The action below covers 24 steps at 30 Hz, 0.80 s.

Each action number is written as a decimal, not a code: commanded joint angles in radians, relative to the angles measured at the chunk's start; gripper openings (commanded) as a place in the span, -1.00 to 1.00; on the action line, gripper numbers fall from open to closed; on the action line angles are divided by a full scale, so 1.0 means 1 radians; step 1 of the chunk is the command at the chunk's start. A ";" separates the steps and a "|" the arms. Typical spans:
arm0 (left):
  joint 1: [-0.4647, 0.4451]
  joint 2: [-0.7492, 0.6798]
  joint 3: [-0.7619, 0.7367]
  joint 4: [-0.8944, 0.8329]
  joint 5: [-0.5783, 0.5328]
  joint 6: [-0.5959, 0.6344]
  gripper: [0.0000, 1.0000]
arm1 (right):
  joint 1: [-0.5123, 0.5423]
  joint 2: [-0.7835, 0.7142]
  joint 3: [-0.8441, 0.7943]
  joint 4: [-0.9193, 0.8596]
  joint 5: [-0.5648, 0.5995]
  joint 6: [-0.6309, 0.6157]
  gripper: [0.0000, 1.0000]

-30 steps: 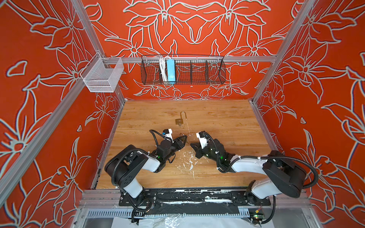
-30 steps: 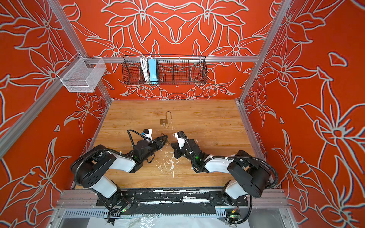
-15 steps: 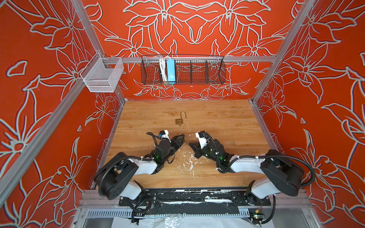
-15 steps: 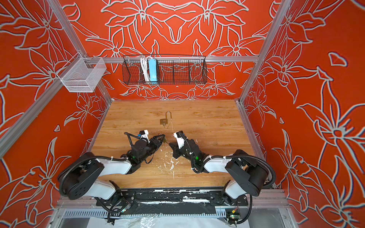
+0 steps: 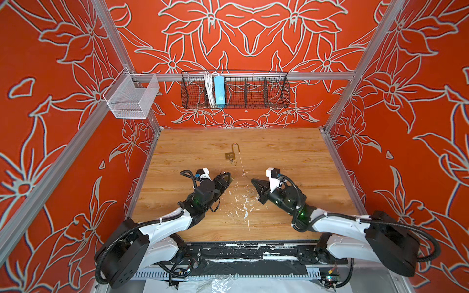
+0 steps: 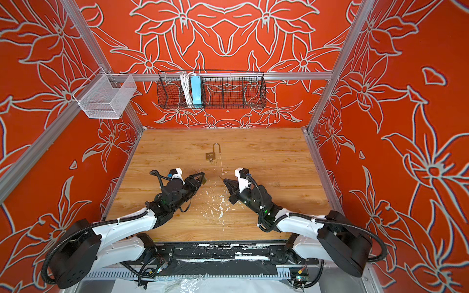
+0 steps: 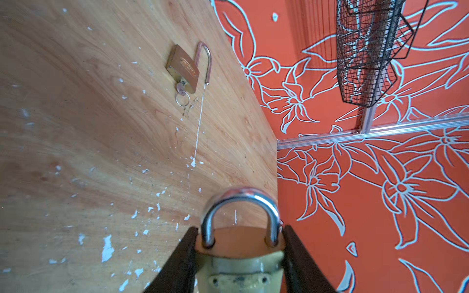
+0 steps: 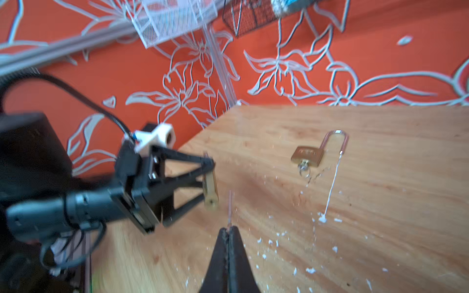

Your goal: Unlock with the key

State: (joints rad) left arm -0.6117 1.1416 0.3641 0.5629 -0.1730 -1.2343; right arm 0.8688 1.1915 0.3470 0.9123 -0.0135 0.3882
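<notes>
Orange walls with white flower outlines close round a wooden table (image 5: 291,157) flecked with white; a black basket (image 5: 236,90) and a white basket (image 5: 132,97) hang from the rails above it.

In both top views the two arms reach in from the near edge; their tips face each other near the table's middle with a gap between them. The left gripper (image 5: 224,179) is clamped on a brass held lock (image 5: 229,178), which is lifted off the wood; the right gripper (image 5: 253,181) is pinched fully together. Farther back an open lock (image 5: 229,155) lies flat on the table, well apart from both grippers.

From the left wrist, the held lock (image 7: 241,253) fills the jaws, with dark fingers (image 7: 182,258) pressed to each side; its steel shackle points away from the arm, and both legs sit in the body. Beyond it lies the open lock (image 7: 182,67) with its shackle swung out; a second key (image 7: 180,88) sits in its keyhole, and a ring (image 7: 182,101) hangs from that.

From the right wrist the picture is blurred. The right gripper (image 8: 229,229) nips a thin key (image 8: 230,208), seen edge-on and sticking out past the tips; the key is still a little short of the held lock (image 8: 210,190) in the left gripper (image 8: 208,175), with a clear gap between them. The open lock (image 8: 307,154) rests farther along the table.
</notes>
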 commanded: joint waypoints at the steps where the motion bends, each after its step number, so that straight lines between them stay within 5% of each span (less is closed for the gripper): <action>1: 0.005 -0.064 0.027 -0.035 -0.036 -0.025 -1.00 | 0.057 0.015 -0.017 0.026 0.136 0.042 -1.00; 6: 0.019 -0.124 0.030 -0.103 -0.048 -0.021 -1.00 | 0.091 0.108 0.022 0.021 0.114 0.104 -1.00; 13: 0.082 -0.037 0.040 -0.022 0.116 -0.023 -1.00 | 0.134 0.221 0.015 0.190 0.124 0.093 -1.00; 24: 0.089 -0.062 0.039 -0.038 0.115 -0.025 -1.00 | 0.164 0.432 0.117 0.292 0.130 0.117 -1.00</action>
State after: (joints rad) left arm -0.5297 1.1130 0.3786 0.4633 -0.0647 -1.2541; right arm 1.0245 1.5852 0.4477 1.1107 0.0910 0.4763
